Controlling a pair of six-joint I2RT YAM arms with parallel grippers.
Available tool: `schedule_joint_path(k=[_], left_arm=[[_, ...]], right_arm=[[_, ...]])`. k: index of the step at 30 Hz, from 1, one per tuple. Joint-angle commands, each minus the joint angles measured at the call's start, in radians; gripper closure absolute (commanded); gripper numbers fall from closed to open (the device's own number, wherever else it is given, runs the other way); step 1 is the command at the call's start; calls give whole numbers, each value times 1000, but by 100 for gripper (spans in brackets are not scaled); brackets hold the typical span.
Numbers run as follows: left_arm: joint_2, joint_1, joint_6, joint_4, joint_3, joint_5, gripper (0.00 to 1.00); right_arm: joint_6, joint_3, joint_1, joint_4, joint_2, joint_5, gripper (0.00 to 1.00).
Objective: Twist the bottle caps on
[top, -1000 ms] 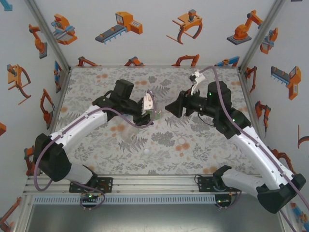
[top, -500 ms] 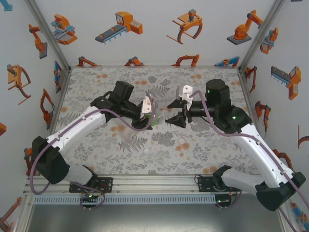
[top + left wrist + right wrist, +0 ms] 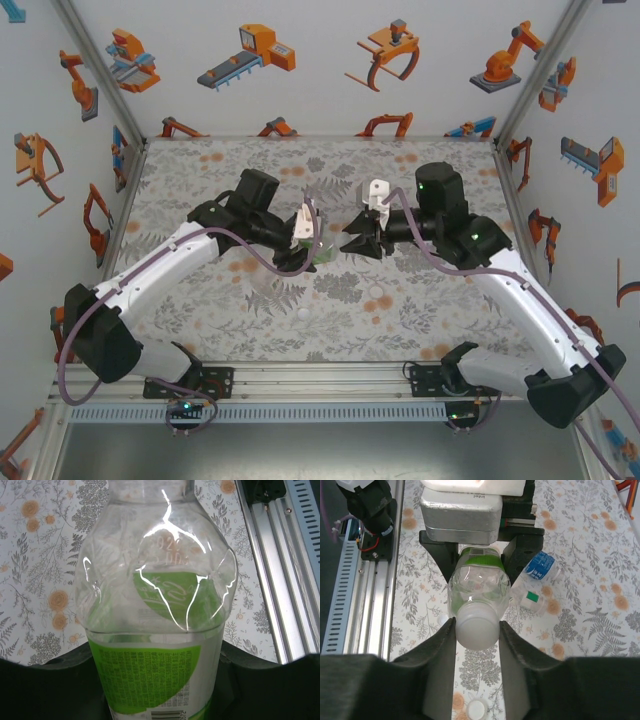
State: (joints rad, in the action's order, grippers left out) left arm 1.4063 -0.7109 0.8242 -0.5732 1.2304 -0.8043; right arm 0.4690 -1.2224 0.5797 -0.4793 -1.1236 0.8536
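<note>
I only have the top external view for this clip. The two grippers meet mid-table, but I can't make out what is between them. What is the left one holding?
Observer: The left gripper is shut on a clear bottle with a green label, held on its side.
Operator: And the right one?
Observer: In the right wrist view, the right gripper is closed on a white cap sitting at that bottle's mouth.
Operator: Any other bottle nearby?
Observer: A blue-labelled bottle lies on its side on the table, beside the left gripper.
</note>
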Motion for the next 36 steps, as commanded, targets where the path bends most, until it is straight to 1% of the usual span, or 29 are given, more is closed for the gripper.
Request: schedule_joint_path(k=[1, 4, 6, 8, 11, 13, 15, 17, 18, 22, 25, 27, 28, 30, 36], left_arm=[[-25, -9, 18, -19, 24, -26, 100], [-23, -9, 15, -20, 29, -20, 100], [-21, -9, 6, -7, 30, -12, 100], [-19, -9, -12, 18, 26, 12, 100], [-13, -10, -27, 66, 18, 52, 100], [-12, -10, -37, 108, 8, 71, 100], [-8, -9, -48, 150, -2, 84, 100], [-5, -9, -61, 186, -9, 97, 100], [-3, -10, -66, 204, -12, 107, 100], [1, -9, -115, 301, -35, 189, 100], [11, -9, -146, 360, -44, 239, 100], [20, -12, -157, 376, -39, 266, 100], [25, -13, -161, 382, -37, 280, 100], [29, -16, -173, 396, -37, 299, 100], [34, -16, -195, 400, -40, 308, 100]], right_arm=[[14, -32, 8, -3, 1, 33, 77], [2, -32, 8, -17, -2, 28, 91], [-65, -26, 8, 1, -4, 5, 100], [-202, -12, 7, 57, -3, -48, 100], [-473, 24, 8, 152, 2, -142, 100], [-692, 63, 8, 217, 10, -232, 100], [-859, 90, 8, 245, 13, -302, 100], [-1017, 110, 8, 249, 12, -371, 100], [-1120, 118, 7, 245, 9, -416, 100], [-1439, 139, 8, 228, -5, -522, 100], [-1658, 153, 6, 188, -24, -574, 100], [-1761, 169, 6, 197, -38, -569, 100], [-1800, 185, 6, 230, -42, -562, 100], [-1828, 200, 6, 259, -45, -565, 100], [-1746, 157, 6, 193, -50, -609, 100]])
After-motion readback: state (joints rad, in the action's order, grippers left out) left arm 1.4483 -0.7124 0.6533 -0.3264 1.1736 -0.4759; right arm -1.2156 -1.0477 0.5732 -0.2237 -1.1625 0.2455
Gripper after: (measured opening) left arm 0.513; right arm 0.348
